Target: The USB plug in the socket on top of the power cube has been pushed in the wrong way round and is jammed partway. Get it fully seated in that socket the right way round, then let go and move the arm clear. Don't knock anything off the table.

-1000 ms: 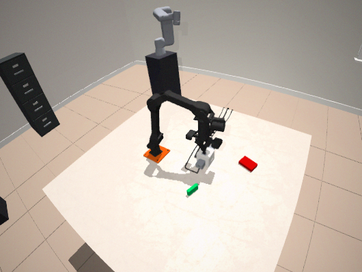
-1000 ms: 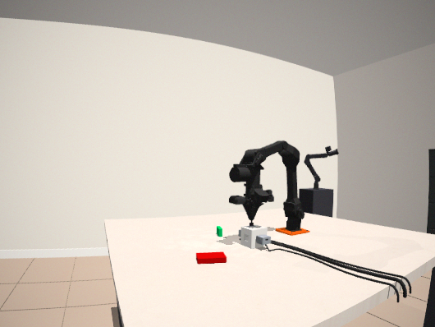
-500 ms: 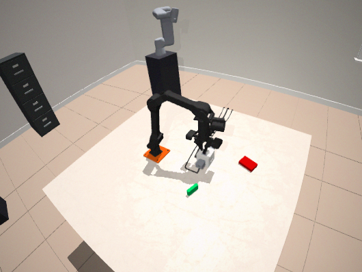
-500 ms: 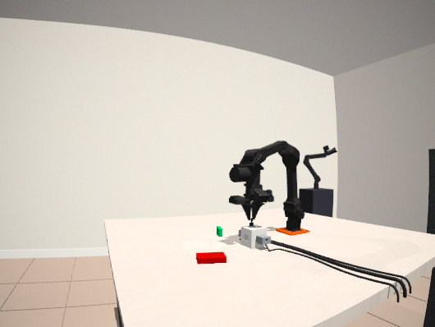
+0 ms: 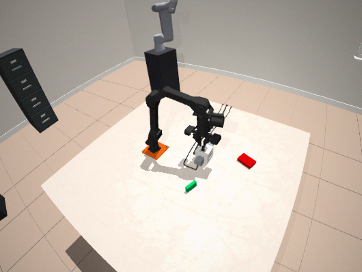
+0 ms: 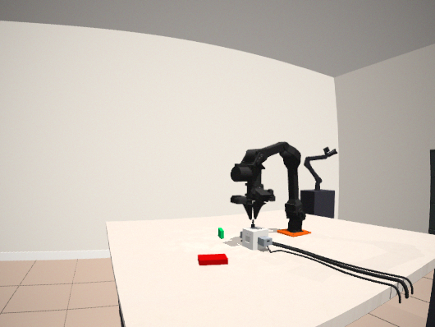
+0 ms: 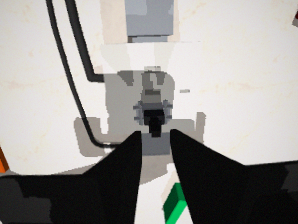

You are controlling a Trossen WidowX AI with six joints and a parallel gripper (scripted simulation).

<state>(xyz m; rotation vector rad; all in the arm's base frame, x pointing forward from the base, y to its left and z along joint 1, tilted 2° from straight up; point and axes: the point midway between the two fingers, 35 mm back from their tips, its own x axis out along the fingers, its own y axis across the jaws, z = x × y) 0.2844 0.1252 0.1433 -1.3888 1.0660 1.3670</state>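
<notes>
The white power cube [image 5: 207, 157] [image 6: 259, 240] [image 7: 117, 60] stands on the table. The small black USB plug [image 6: 253, 225] [image 7: 154, 118] stands upright in the socket on its top, within a grey socket surround. How deep it sits and which way round it is cannot be told. My gripper [image 6: 253, 218] [image 7: 155, 136] points down just above the plug. Its fingers are slightly apart, with a visible gap between the tips, and nothing is gripped. In the top view the arm and fingers largely hide the plug.
Grey adapters [image 5: 199, 160] [image 6: 265, 241] [image 7: 150, 19] stick out from the cube's sides. Black cables [image 6: 328, 258] [image 7: 75, 40] run from the cube over the table's edge. A green block [image 5: 190, 186] [image 6: 221, 232] [image 7: 173, 202] and a red block [image 5: 246, 160] [image 6: 212, 260] lie nearby.
</notes>
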